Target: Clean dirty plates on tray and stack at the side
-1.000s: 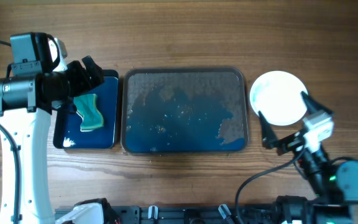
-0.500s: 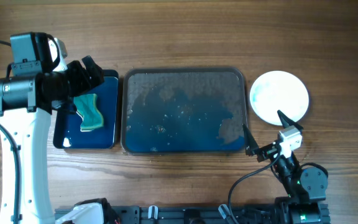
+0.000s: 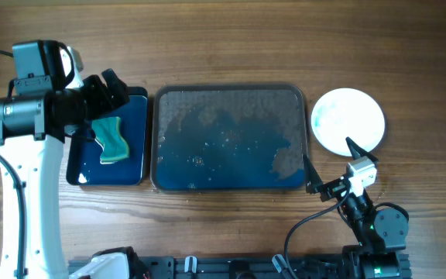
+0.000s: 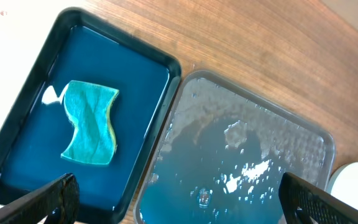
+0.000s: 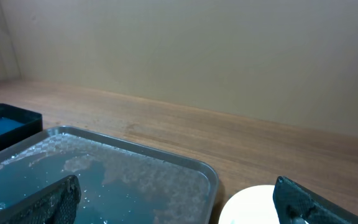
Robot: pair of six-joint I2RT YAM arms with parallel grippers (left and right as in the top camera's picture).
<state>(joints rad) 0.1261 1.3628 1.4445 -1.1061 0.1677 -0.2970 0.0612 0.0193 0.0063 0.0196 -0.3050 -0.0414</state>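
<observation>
The large dark grey-blue tray (image 3: 231, 138) lies mid-table, wet and foamy, with no plate on it; it also shows in the left wrist view (image 4: 241, 162) and the right wrist view (image 5: 104, 174). White plates (image 3: 348, 120) rest on the table to its right as one round shape, so I cannot tell how many; the edge shows in the left wrist view (image 4: 356, 177) and the right wrist view (image 5: 253, 205). My left gripper (image 3: 103, 97) is open and empty above the smaller blue tray. My right gripper (image 3: 331, 167) is open and empty, near the table's front, just below the plates.
A smaller glossy blue tray (image 3: 134, 155) with a black rim lies left of the big tray and holds a teal sponge (image 3: 113, 139), also seen in the left wrist view (image 4: 92, 123). Bare wooden table surrounds the trays.
The right arm moved down a second ago, then stayed still. The left arm has not moved.
</observation>
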